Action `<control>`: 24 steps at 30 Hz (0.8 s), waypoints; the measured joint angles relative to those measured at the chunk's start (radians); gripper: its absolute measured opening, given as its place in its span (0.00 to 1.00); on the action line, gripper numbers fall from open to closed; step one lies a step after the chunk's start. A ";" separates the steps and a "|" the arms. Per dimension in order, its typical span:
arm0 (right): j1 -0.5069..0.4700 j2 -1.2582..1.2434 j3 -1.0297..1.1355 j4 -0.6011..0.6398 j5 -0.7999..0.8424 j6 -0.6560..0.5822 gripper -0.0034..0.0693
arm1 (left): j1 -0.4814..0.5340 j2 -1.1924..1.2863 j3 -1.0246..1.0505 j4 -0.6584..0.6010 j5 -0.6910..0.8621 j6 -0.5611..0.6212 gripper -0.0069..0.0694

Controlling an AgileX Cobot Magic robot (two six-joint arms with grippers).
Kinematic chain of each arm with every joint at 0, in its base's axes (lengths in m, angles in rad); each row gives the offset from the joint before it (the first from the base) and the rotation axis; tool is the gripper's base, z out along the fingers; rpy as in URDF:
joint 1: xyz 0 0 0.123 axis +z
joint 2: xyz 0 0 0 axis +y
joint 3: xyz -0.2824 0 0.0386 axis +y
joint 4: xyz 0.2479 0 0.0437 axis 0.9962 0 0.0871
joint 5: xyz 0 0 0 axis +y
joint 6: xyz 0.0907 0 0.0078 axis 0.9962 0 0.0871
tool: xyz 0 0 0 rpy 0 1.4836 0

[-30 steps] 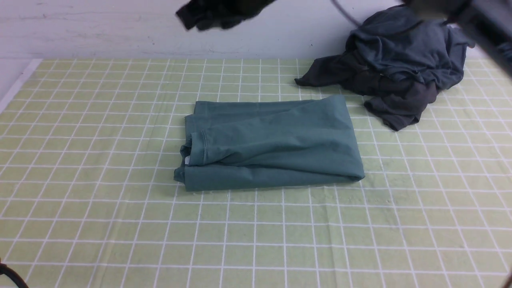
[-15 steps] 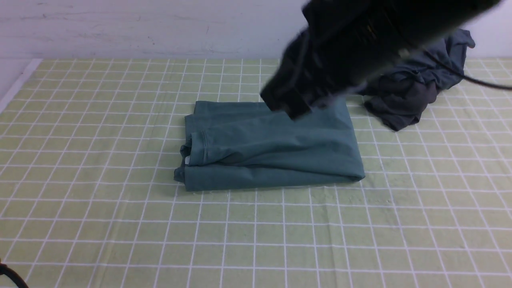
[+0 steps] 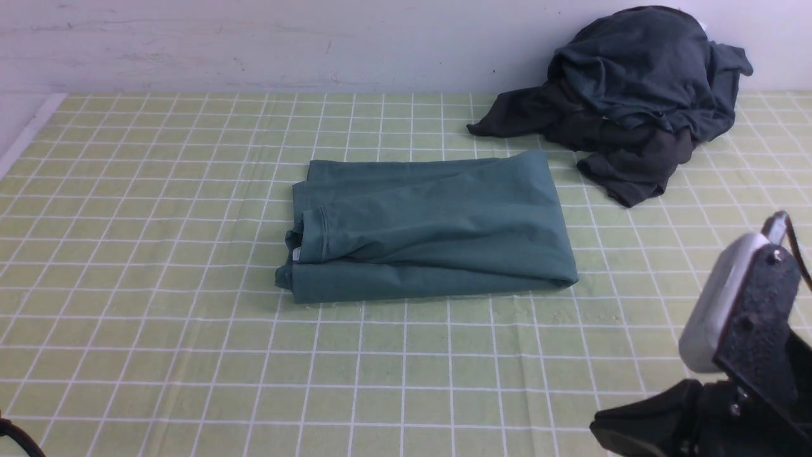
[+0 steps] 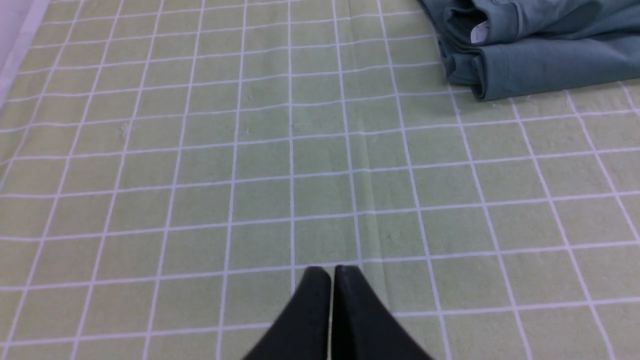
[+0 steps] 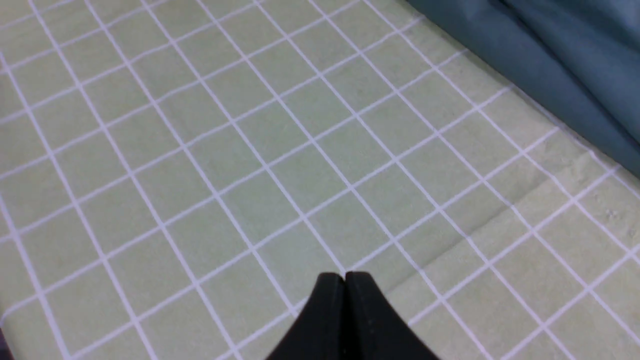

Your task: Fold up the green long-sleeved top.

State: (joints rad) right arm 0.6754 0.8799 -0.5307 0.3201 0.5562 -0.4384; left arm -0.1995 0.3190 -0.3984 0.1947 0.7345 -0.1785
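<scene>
The green long-sleeved top lies folded into a compact rectangle at the middle of the checked cloth, its neck and white label at its left end. Its left end shows in the left wrist view, and one edge shows in the right wrist view. My left gripper is shut and empty above bare cloth, apart from the top. My right gripper is shut and empty above bare cloth, apart from the top. The right arm sits low at the front right.
A heap of dark charcoal-grey garments lies at the back right against the wall. The green checked cloth covers the table. The table's left edge shows at the far left.
The right arm has swept from high at the back, across above the top, down to the front right corner. The folded top has not moved.
</scene>
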 joint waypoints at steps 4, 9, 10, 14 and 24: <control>0.000 -0.067 0.047 -0.075 -0.003 0.033 0.03 | 0.000 0.000 0.000 0.000 0.000 0.000 0.09; 0.000 -0.188 0.064 -0.243 0.019 0.184 0.03 | 0.000 0.000 0.000 0.000 0.000 0.000 0.09; 0.000 -0.222 0.066 -0.290 0.024 0.222 0.03 | 0.000 0.000 0.000 0.000 0.000 0.000 0.09; -0.009 -0.400 0.139 -0.500 -0.052 0.438 0.03 | 0.000 0.000 0.000 0.000 0.000 0.000 0.09; -0.305 -0.808 0.405 -0.419 -0.185 0.492 0.03 | 0.000 0.000 0.000 0.000 0.004 0.000 0.09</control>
State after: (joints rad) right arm 0.3705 0.0716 -0.1256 -0.0984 0.3716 0.0535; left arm -0.1995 0.3190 -0.3984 0.1947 0.7386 -0.1785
